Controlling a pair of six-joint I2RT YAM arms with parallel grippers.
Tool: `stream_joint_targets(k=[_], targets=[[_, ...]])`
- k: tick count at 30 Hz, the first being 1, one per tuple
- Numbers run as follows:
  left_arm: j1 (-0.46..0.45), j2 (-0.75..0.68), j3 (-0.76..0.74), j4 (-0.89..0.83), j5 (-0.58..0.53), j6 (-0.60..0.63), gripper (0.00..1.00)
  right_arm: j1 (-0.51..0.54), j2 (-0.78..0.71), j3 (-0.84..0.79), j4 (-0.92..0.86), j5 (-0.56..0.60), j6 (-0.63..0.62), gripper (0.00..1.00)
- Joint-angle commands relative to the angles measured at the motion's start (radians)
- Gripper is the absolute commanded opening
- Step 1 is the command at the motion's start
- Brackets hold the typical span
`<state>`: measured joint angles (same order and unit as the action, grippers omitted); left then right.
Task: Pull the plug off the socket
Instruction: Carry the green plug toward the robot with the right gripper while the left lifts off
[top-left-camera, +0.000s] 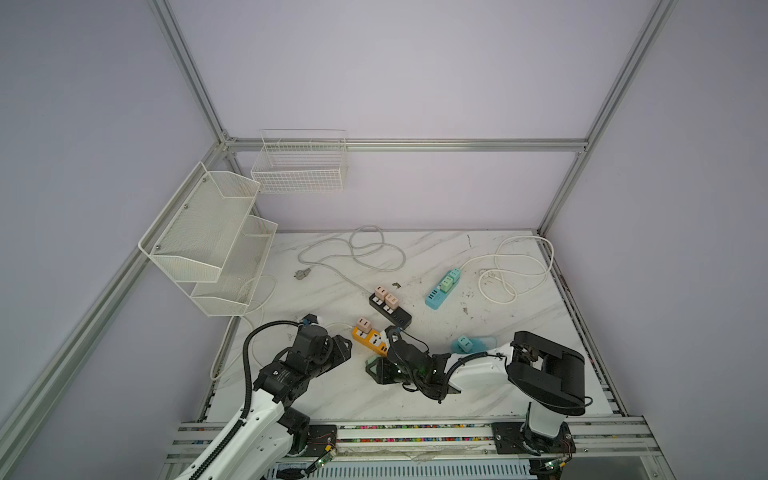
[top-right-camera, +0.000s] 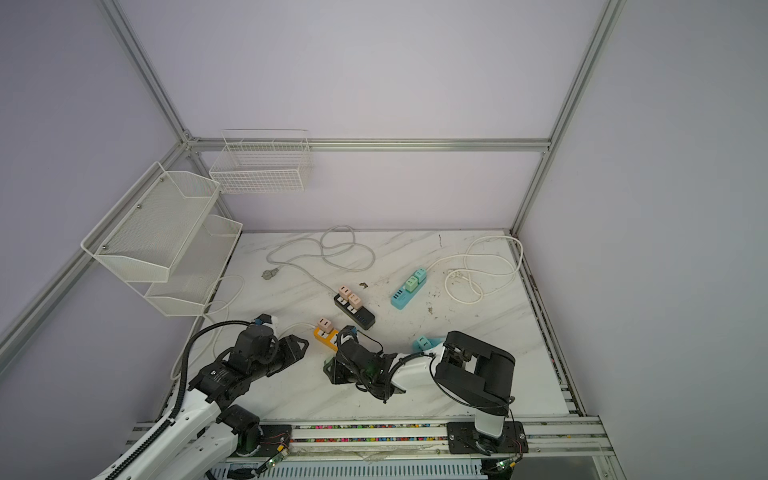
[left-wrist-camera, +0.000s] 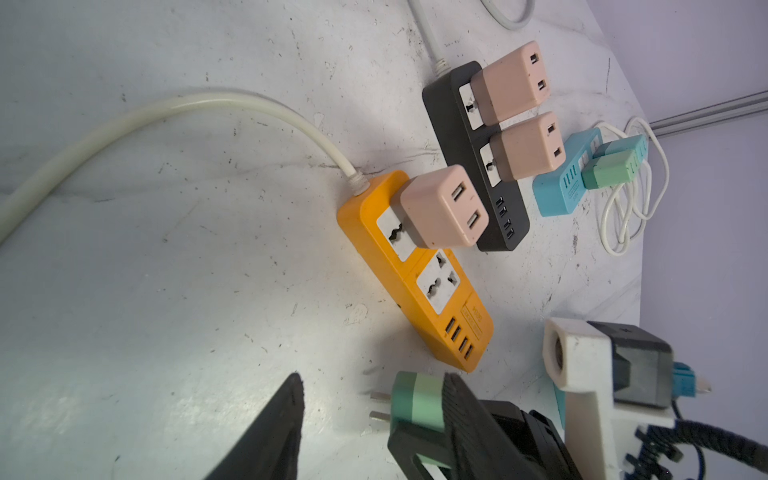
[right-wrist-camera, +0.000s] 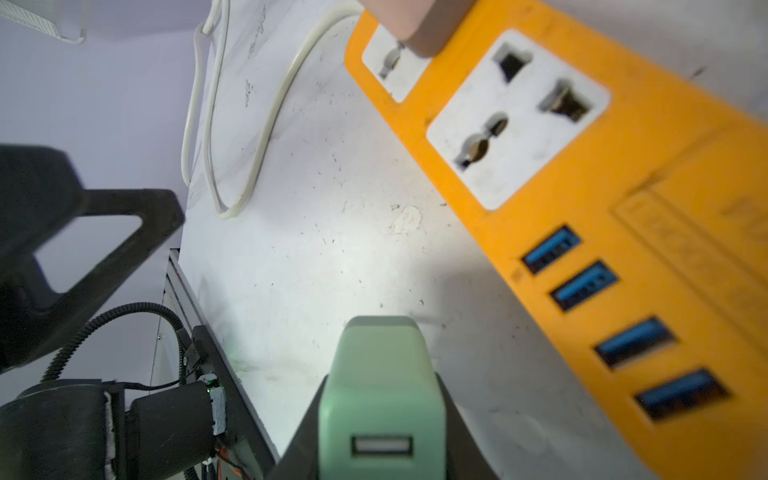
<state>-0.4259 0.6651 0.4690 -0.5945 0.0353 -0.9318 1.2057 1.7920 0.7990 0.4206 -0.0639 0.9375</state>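
Firmly, right gripper (top-left-camera: 376, 369) clamps green plug (right-wrist-camera: 381, 374) — free of orange strip (left-wrist-camera: 415, 270).

White marbled table (top-left-camera: 332, 395), scuffed and speckled with dirt. Lying flat on it: orange power strip (top-left-camera: 368, 338) near front centre, black power strip (top-left-camera: 399, 318) just behind, blue power strip (top-left-camera: 434, 300) further right, apart from both. Grey cord (top-left-camera: 374, 249) looped loosely at back. White cord (top-left-camera: 519, 266) coiled at back right.
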Motion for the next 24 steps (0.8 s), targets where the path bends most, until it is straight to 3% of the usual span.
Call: stream_joint_targets(k=[1,7,17,24], targets=[[0.004,-0.019,0.034,-0.001,-0.017,0.005,0.55,0.008,0.03,0.024,0.035,0.012,0.027,0.16],[0.004,-0.043,0.014,-0.008,-0.028,-0.003,0.56,0.017,0.043,0.061,-0.03,0.014,-0.02,0.22],[0.004,-0.063,0.004,-0.011,-0.029,-0.012,0.57,0.02,0.017,0.067,-0.104,0.033,-0.038,0.48],[0.004,-0.061,0.008,-0.014,-0.026,-0.012,0.58,0.024,-0.013,0.063,-0.137,0.051,-0.046,0.53]])
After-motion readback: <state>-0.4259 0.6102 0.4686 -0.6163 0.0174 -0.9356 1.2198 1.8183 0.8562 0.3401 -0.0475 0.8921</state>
